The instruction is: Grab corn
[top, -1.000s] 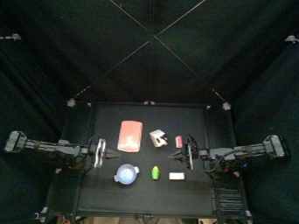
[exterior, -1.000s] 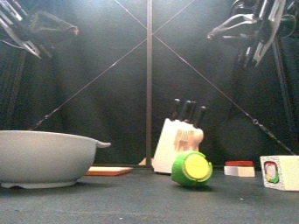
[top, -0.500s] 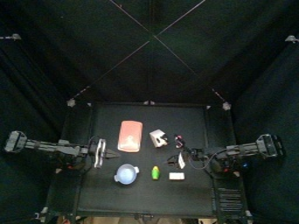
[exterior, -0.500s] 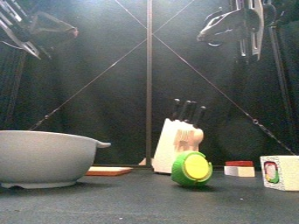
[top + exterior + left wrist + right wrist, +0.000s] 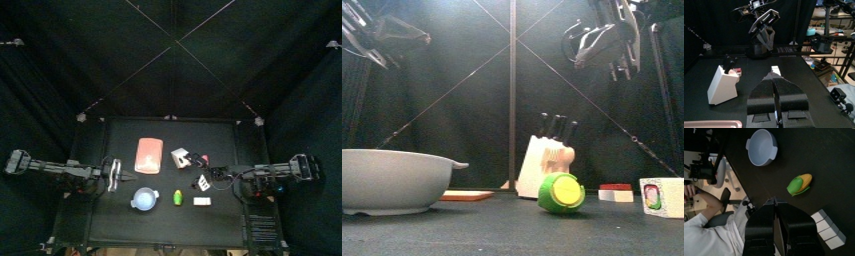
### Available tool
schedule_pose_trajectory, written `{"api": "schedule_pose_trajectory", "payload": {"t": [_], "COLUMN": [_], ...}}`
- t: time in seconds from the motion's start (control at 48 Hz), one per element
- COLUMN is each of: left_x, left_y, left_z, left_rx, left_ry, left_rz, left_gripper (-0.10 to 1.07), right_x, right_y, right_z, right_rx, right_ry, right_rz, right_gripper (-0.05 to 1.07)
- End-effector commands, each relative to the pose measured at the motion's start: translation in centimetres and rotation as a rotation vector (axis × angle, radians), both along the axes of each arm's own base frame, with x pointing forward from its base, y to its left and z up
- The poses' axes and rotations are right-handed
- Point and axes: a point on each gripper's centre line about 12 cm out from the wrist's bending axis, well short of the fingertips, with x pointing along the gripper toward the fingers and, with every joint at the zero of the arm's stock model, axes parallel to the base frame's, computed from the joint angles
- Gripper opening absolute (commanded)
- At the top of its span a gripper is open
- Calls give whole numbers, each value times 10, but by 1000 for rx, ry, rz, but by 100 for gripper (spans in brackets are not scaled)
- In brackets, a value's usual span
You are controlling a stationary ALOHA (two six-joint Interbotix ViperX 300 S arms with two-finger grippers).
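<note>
The corn (image 5: 175,197) is a small yellow-green cob lying on the black table between the blue bowl (image 5: 144,200) and a white block (image 5: 202,201). In the front view the corn (image 5: 561,192) lies end-on near the table's front. My right gripper (image 5: 209,181) hangs shut above the table, just right of and behind the corn. Its wrist view shows shut jaws (image 5: 777,202) with nothing in them, and the corn (image 5: 800,184) lies beyond the tips. My left gripper (image 5: 774,75) is shut and empty, resting at the table's left side (image 5: 118,172).
A pink cutting board (image 5: 150,156) and a white knife block (image 5: 547,165) stand behind the corn. A small pink block (image 5: 616,192) lies at the right. The grey-blue bowl (image 5: 393,178) fills the front left. A person's white sleeve (image 5: 711,238) shows past the curtain.
My right arm has swung toward the table's front and a little leftward, bringing its shut gripper closer to the corn. The left arm and all objects have stayed still.
</note>
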Motion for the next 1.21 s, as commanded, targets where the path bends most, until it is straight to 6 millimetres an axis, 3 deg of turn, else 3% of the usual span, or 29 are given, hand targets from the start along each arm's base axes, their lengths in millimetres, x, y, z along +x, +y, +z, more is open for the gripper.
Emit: {"api": "schedule_pose_trajectory", "payload": {"t": [0.0,0.479,0.75,1.188], "left_x": [2,1,1,1], "left_y": [0,0,1,1], "left_z": [5,3,3,0], "left_rx": [-1,-1,-1,0], "left_ry": [-12,-8,-8,0], "left_rz": [0,1,5,6], "left_gripper": [-3,-3,-3,-3], "right_x": [3,-6,-3,37], "right_y": [-2,-25,1,43], "right_z": [11,-4,-10,-63], "right_rx": [-4,-70,-112,-149], "right_ry": [1,301,306,343], "right_rz": [4,-125,-142,-110], "right_gripper": [3,3,3,3]}}
